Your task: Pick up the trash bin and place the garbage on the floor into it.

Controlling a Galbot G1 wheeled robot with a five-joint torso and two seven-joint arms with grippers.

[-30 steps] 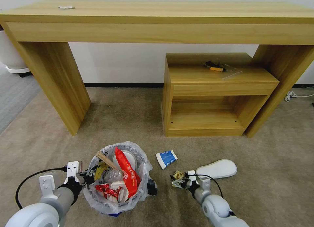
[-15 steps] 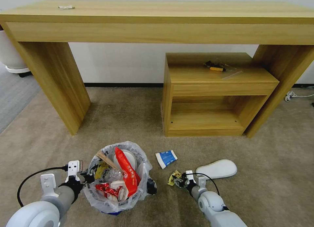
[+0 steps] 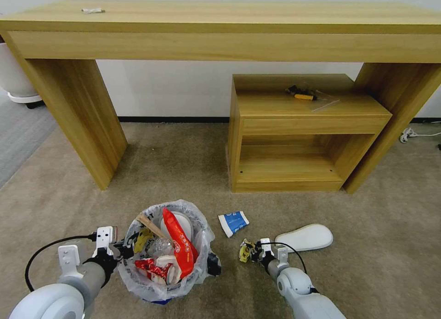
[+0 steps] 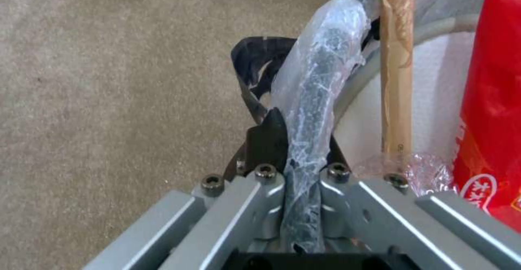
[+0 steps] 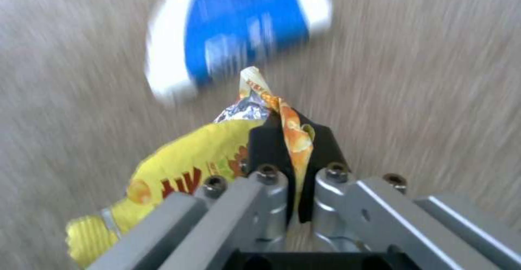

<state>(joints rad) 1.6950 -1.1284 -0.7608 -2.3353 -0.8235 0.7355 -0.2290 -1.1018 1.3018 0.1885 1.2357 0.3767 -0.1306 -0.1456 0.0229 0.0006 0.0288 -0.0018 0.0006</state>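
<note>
Fingers of the right gripper (image 5: pixel 290 148) are pinched shut on one twisted end of the yellow wrapper (image 5: pixel 184 168), whose crumpled body trails off to one side of the jaws. From where I stand, that gripper (image 3: pixel 250 253) hangs low over the beige floor (image 3: pixel 367 273), with the wrapper (image 3: pixel 245 251) pointing out toward the trash bin (image 3: pixel 167 250).

The bin lies on the robot's left of the wrapper, a short way off across bare carpet. So the coming move, as I judge it, turns on a sideways carry leftward and up over the bag-lined rim before the wrapper is let go.

On the bin's left side, the left gripper (image 3: pixel 120 250) is closed on the rim, the crinkled plastic liner (image 4: pixel 315 99) squeezed between its fingers (image 4: pixel 268 139). The bin is already heaped: red wrappers (image 3: pixel 179 241), a wooden stick (image 3: pixel 149 225), a white insole (image 3: pixel 181 222).

Beyond the right gripper, a blue-white packet (image 3: pixel 233 222) lies on the carpet toward the low cabinet (image 3: pixel 303 126). Another white insole (image 3: pixel 305 237) lies to the gripper's right, its long axis running roughly left to right.
</note>
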